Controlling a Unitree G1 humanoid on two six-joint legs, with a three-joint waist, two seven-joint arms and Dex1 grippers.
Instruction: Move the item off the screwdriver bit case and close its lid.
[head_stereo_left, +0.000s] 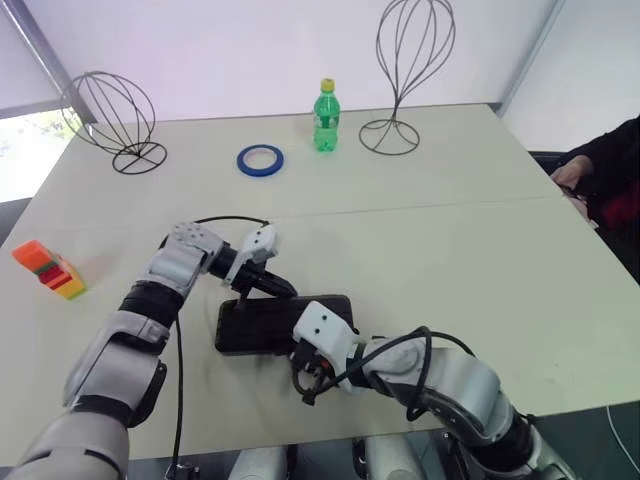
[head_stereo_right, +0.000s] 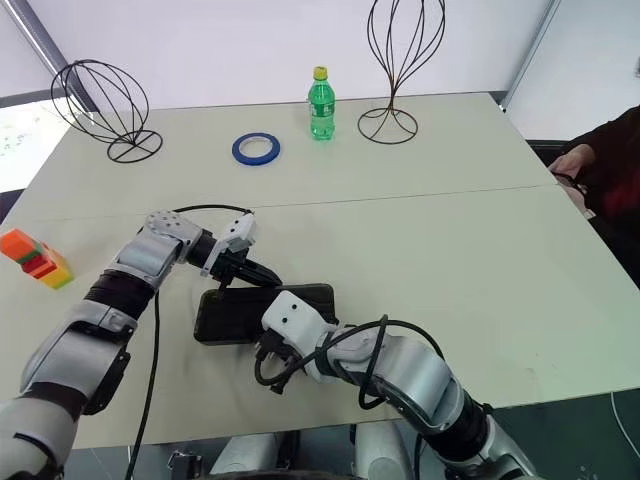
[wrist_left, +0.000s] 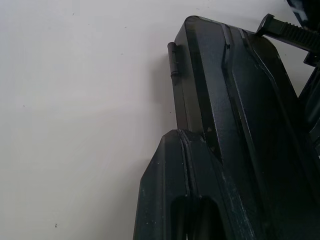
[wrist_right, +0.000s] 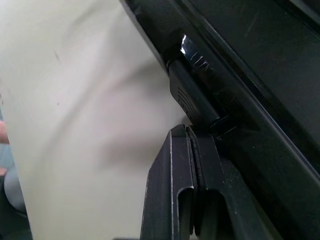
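Writing none legible. Screwdriver bit case (head_stereo_left: 262, 325) lies flat mid-desk (head_stereo_left: 450, 250), dark glossy rounded rectangle, lid (wrist_left: 235, 100) down over tray. Left fingers (head_stereo_left: 272, 286) clenched at its far edge, right fingers (wrist_right: 186, 165) clenched at its near edge, neither grasping. Block stack (head_stereo_left: 49, 268), orange-topped, sits far left.

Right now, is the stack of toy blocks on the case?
No, the toy blocks stand on the table, far from the closed case.
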